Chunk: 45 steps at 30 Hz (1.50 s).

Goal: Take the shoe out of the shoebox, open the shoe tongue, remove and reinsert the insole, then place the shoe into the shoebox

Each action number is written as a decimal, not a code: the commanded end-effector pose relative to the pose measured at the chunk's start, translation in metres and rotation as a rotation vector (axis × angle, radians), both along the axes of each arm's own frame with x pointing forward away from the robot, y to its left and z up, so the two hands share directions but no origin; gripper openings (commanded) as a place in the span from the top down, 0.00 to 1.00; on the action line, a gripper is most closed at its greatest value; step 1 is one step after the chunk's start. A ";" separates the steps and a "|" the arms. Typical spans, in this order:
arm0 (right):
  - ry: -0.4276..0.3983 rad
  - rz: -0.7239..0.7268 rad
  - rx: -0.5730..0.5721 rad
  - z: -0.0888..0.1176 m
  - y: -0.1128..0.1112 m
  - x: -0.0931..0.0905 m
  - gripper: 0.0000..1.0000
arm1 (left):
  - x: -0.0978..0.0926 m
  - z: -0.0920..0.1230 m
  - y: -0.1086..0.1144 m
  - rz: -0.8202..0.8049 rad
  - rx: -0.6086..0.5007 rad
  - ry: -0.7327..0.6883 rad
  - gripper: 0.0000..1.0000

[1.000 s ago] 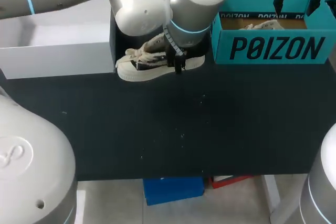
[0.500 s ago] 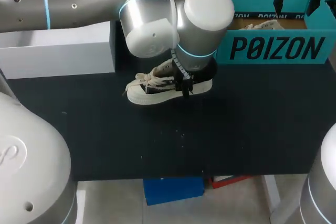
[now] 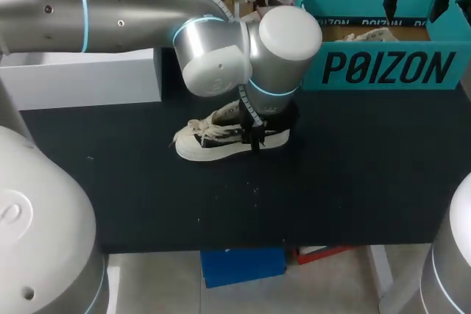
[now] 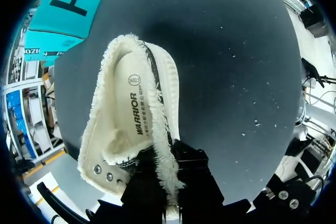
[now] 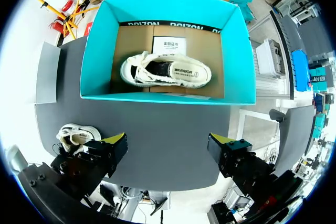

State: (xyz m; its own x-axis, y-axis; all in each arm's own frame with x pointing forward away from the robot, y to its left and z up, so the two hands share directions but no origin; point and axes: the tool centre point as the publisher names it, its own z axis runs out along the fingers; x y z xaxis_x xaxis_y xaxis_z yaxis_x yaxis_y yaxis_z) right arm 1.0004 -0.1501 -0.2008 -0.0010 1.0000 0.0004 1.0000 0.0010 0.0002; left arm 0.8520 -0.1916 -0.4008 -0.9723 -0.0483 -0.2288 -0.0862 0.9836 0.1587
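**Q:** Where's the shoe?
**A:** The shoe (image 3: 221, 137) is in my left gripper (image 4: 169, 174), side of the opening in the jaws, heel pointing away ahead of it. The fingers pinch the side of the fuzzy collar from inside and outside, so it's clamped on. The sole is at or just off the table (image 3: 353, 167); I can't tell contact. The shoebox (image 3: 383, 71) is off to one side of the gripper, not touching the shoe.

**Q:** How do I do this step well?
**A:** My call: seat the sole flat, then release and lift straight up so the collar doesn't drag. Leave the lace side reachable for the tongue.

**Q:** Arm poses?
**A:** The left arm reaches past the middle, wrist pointing down over the shoe. The right gripper (image 5: 168, 142) hovers above the shoebox, fingers spread wide, holding nothing. A second shoe (image 5: 165, 72) lies inside, ahead of its fingers.
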 end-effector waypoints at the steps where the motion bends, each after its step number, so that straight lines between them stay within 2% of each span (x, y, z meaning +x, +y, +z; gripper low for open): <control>1: 0.000 0.000 0.000 0.000 0.000 0.000 0.00 | 0.005 -0.005 -0.001 -0.023 -0.003 0.009 0.37; 2: 0.000 0.000 0.000 0.000 0.000 0.000 0.00 | 0.005 -0.004 -0.002 -0.026 -0.004 0.011 0.00; 15: 0.000 0.000 0.000 0.000 0.000 0.000 0.00 | -0.016 0.054 -0.009 -0.113 -0.113 -0.005 0.00; 23: 0.000 0.000 0.000 0.000 0.000 0.000 0.00 | -0.016 0.094 0.009 -0.110 -0.286 -0.040 0.00; 29: 0.000 0.000 0.000 0.000 0.000 0.000 0.00 | -0.015 0.116 0.028 -0.117 -0.441 -0.041 0.00; 33: 0.000 0.000 0.000 0.000 0.000 0.000 0.00 | -0.017 0.126 0.044 -0.162 -0.542 -0.020 0.00; 45: 0.000 0.000 0.000 0.000 0.000 0.000 0.00 | -0.017 0.126 0.044 -0.162 -0.542 -0.020 0.00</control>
